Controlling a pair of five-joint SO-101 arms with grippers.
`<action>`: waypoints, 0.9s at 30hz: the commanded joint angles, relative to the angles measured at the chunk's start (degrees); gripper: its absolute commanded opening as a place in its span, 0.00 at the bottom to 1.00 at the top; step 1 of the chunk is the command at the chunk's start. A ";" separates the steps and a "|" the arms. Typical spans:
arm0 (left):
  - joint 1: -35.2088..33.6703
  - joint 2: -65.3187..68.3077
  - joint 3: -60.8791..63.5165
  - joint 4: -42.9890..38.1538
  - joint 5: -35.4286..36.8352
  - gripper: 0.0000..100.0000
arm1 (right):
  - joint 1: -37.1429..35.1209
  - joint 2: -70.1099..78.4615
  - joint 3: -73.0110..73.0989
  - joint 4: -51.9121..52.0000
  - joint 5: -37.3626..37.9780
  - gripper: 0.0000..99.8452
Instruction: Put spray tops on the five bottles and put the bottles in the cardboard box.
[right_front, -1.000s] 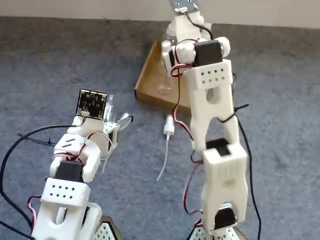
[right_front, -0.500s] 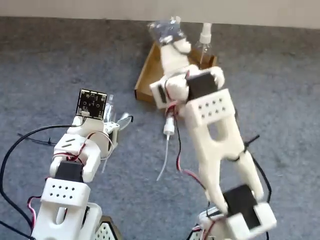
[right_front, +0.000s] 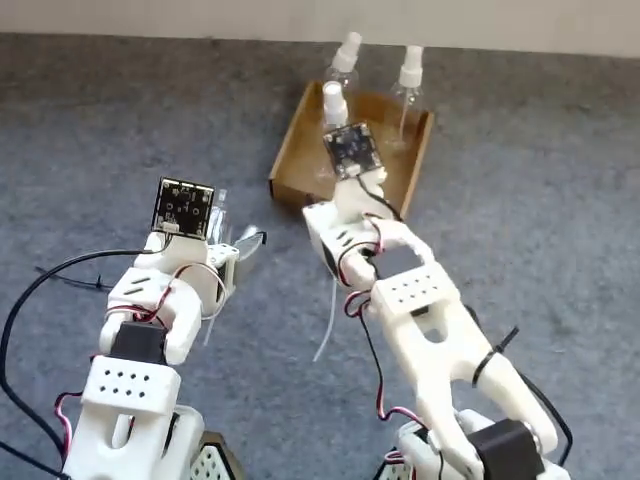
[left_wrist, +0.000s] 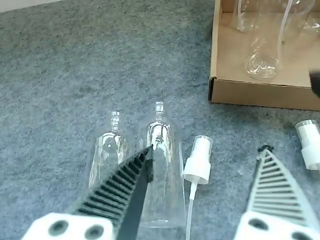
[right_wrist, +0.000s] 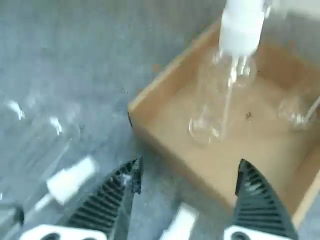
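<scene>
Cardboard box (right_front: 290, 150) sits just ahead of the right gripper (right_wrist: 190, 169), whose jaws gape wide, and holds three capped bottles, one (right_wrist: 215, 95) straight beyond the gap. Two bare bottles (left_wrist: 160, 165) rest on the grey carpet (right_front: 120, 120) by the left gripper (left_wrist: 205, 152) — spread wide too — the nearer partly under its dark jaw. One loose spray top (left_wrist: 197, 160) lies between those jaws, another (left_wrist: 309, 144) just outside the pale one.
</scene>
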 joint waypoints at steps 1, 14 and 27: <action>-0.40 0.04 -0.22 -0.53 -0.44 0.29 | 1.01 3.56 0.04 -9.45 -1.14 0.28; -0.31 0.04 1.89 -3.52 -0.44 0.29 | 4.09 21.76 -13.32 -14.37 -1.05 0.33; -0.31 0.04 2.07 -3.52 -0.44 0.29 | 3.91 29.49 -21.76 -14.46 -1.32 0.34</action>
